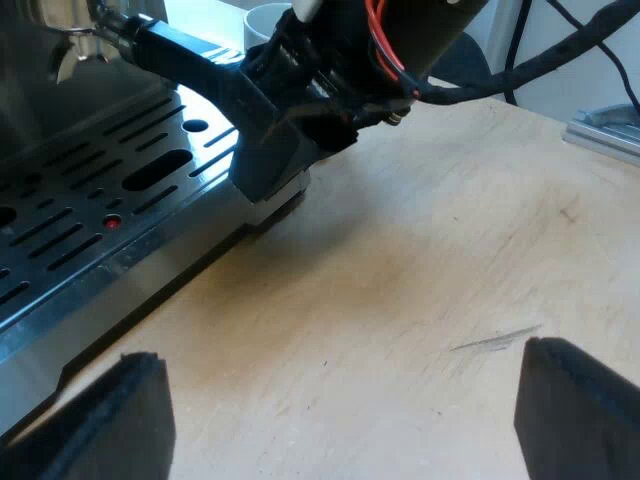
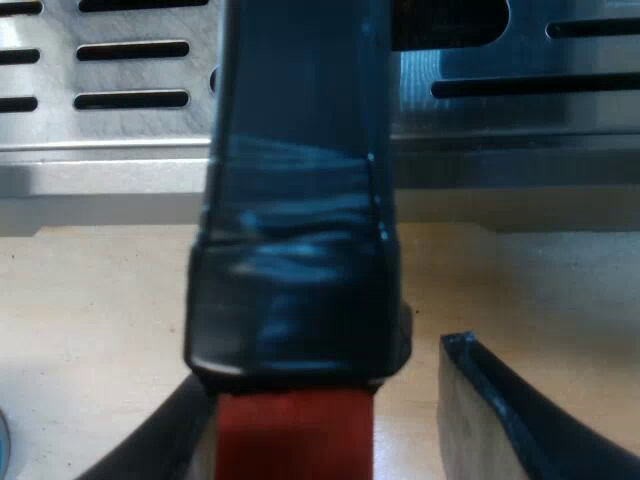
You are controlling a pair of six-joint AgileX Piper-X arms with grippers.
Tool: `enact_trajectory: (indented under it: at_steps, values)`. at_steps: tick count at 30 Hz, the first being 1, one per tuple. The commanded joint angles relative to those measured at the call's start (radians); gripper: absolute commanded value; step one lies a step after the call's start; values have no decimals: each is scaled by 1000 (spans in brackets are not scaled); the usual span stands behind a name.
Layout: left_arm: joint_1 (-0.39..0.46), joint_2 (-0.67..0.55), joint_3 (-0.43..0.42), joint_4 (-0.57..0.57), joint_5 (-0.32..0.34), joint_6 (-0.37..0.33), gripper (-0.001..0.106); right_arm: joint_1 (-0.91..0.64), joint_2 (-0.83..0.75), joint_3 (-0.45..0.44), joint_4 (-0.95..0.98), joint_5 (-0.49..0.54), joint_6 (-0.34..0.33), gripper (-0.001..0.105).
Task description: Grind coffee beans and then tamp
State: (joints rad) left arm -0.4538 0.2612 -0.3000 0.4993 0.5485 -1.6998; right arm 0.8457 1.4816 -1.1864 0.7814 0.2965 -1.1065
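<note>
At the espresso machine's (image 1: 90,200) front, the holder's handle (image 2: 300,200) looked locked in, probably waiting for grounds. Beneath it, the pale wooden tabletop (image 1: 420,260) lay scuffed. My right gripper (image 2: 320,450) straddled the handle's red end (image 2: 295,435), fingers apart, seemingly poised to grasp. My left gripper (image 1: 340,420) hovered near, fingers wide apart.

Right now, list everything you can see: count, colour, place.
table: 1, light wood, under everything.
machine: 1, silver, slotted base, on the table.
handle: 1, dark with red end, reaching from the machine's front out past its base.
mug: 1, white, beyond the handle.
rail: 1, silver, at the table's edge.
left end effector: 1, black, open, above the table beside the machine.
right end effector: 1, black, at the handle's red end.
</note>
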Motion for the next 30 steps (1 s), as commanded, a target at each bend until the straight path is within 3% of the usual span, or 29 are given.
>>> enact_trajectory:
  at_steps: [1,8,24,30]
  values:
    - [-5,-7,-1,-2,10,-9,71,-5,-2,-6,10,-7,-1,38]
    - [-5,-7,-1,-2,10,-9,71,-5,-2,-6,8,-7,-1,0]
    - [-5,-7,-1,8,10,-9,71,-3,-7,-6,8,1,-3,0]
    - [-5,-7,-1,12,10,-9,71,26,-23,-6,8,108,-3,0]
